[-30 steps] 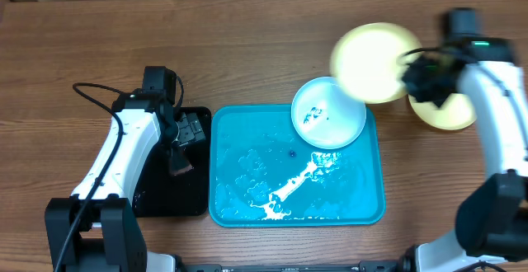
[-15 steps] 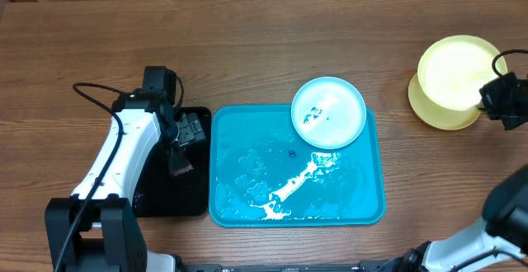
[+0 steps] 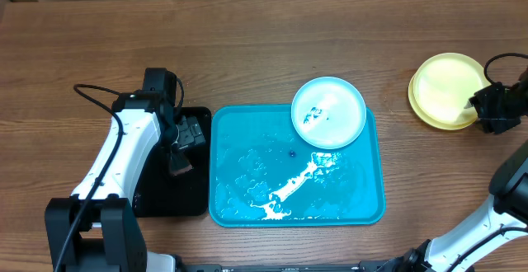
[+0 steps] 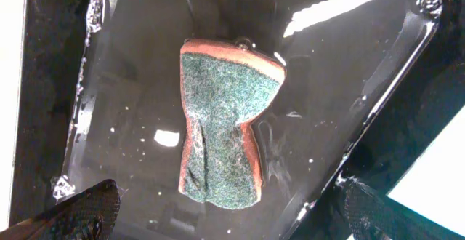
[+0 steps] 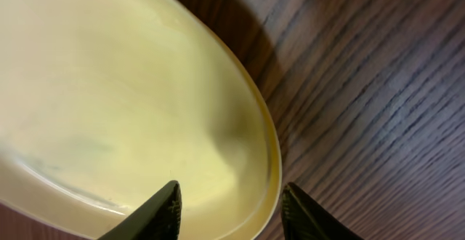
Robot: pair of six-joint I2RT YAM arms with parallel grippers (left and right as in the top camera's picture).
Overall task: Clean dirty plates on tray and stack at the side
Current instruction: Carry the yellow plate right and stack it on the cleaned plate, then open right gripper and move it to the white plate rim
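Jaws of the right gripper [image 5: 231, 196] stand parted astride the rim of the yellow plates [image 3: 445, 91], stacked near the right edge of the table [image 3: 247, 41], so we judge those done, with the smudged blue plate [image 3: 328, 112] at the far right corner of the tray [image 3: 235, 140] left to clean.

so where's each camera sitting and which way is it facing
overhead: above table, faces straight down; blue tray, blue plate, left arm, right arm
left wrist: faces down at sponge in black tray; left end effector
right wrist: faces down at yellow plate rim; right end effector
shared: yellow plate, in overhead and right wrist
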